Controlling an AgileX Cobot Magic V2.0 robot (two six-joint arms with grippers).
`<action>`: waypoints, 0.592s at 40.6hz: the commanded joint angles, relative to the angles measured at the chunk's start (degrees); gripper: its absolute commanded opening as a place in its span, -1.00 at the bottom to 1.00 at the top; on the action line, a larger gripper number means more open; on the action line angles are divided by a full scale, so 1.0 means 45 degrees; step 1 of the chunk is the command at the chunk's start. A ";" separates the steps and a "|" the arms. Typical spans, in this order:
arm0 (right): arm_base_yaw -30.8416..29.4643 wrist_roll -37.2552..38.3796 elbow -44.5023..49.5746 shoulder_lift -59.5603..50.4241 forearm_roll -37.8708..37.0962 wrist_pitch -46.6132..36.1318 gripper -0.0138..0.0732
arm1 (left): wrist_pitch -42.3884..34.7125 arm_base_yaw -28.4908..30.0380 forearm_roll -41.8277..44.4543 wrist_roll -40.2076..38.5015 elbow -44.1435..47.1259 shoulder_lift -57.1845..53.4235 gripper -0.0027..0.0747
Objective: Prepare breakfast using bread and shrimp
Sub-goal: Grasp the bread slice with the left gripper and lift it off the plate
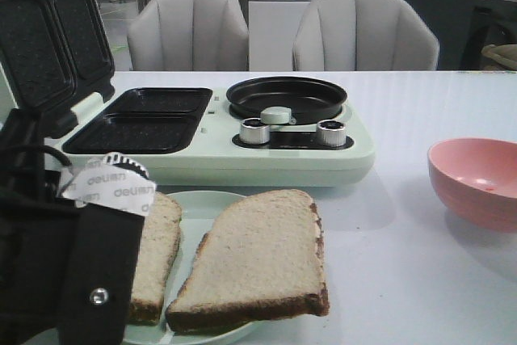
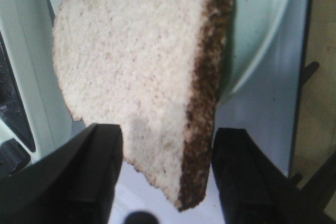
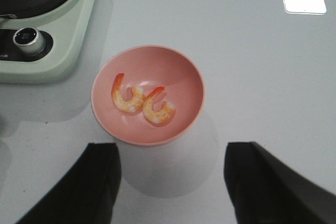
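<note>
Robot body: matte black arms and grippers.

Left arm (image 1: pixel 69 272) is a boxy black housing with one silver screw on its face, black cabling along its side, and a white label printed in grey letters. Left gripper (image 2: pixel 165 174) and right gripper (image 3: pixel 170 182) each show two broad, plain black fingers.

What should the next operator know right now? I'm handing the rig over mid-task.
Left gripper: closed on one pale sandwich bread slice with dark crust.
Right gripper: open, hovering above the pink round bowl holding two curled orange shrimp.
The second bread slice lies on the pale green plate, untouched.
The mint-green breakfast maker is open, and its sandwich plates and round black pan are empty.
Done: nothing loaded. Left: move bread and shrimp onto the maker.
</note>
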 commanded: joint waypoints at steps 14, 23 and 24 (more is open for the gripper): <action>-0.0054 -0.0071 -0.0474 0.0030 0.0004 -0.1006 0.55 | 0.2216 -0.0243 0.0667 -0.1014 -0.0326 0.0057 -0.56; -0.0054 -0.0071 -0.0474 0.0030 0.0004 -0.1006 0.55 | 0.4293 -0.1614 0.0706 -0.1435 -0.0326 -0.1190 -0.67; -0.0054 -0.0071 -0.0474 0.0030 0.0004 -0.1006 0.55 | 0.4554 -0.1746 0.0748 -0.1435 -0.0326 -0.1397 -0.67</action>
